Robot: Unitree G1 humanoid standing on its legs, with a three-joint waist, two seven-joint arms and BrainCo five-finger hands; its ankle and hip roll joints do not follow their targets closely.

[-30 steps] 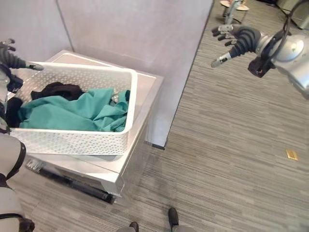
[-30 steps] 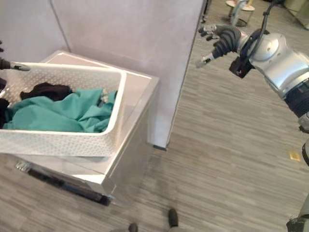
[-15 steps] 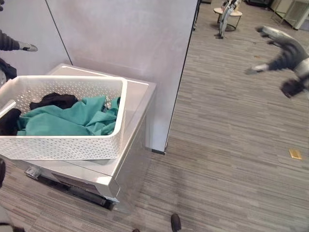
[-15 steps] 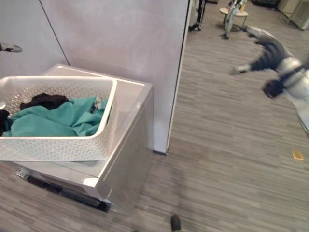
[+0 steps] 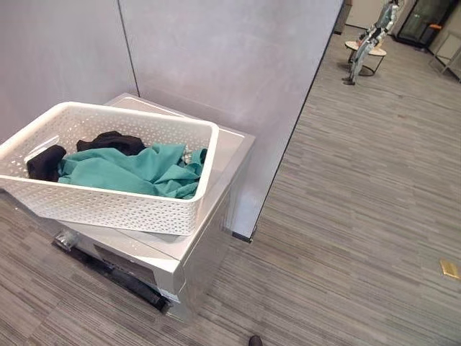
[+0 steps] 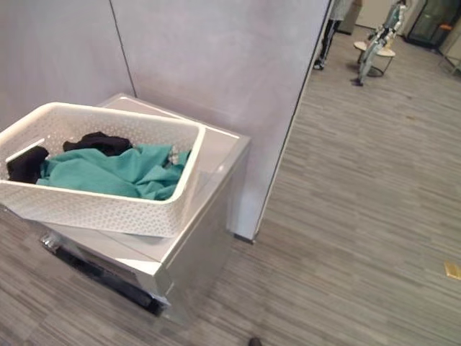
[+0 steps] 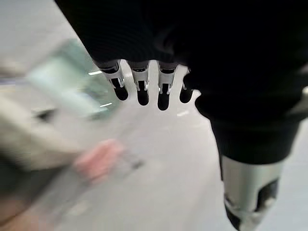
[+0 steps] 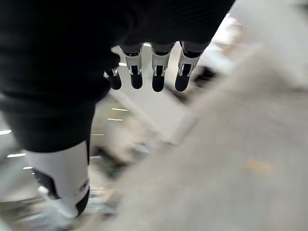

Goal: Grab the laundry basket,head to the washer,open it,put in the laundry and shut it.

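Note:
A white perforated laundry basket (image 5: 204, 155) rests on top of the silver washer (image 5: 232, 148), which stands against a grey wall. Inside the basket lie a teal cloth (image 5: 130, 169) and black clothes (image 5: 112, 140). My left hand (image 7: 140, 89) hangs in the air in the left wrist view, its fingers straight and holding nothing. My right hand (image 8: 154, 72) looks the same in the right wrist view, with straight fingers and nothing in it. What lies past both hands is blurred.
The grey wall panel (image 5: 230, 58) ends at a corner just right of the washer. Striped grey floor (image 5: 360, 216) stretches to the right and toward me. A small gold piece (image 5: 451, 269) lies on it at the far right. A low round table (image 5: 367, 47) stands far back.
The camera has turned. Both hands, raised at the sides of the eye views earlier, have passed out of those views. The basket stays on the washer.

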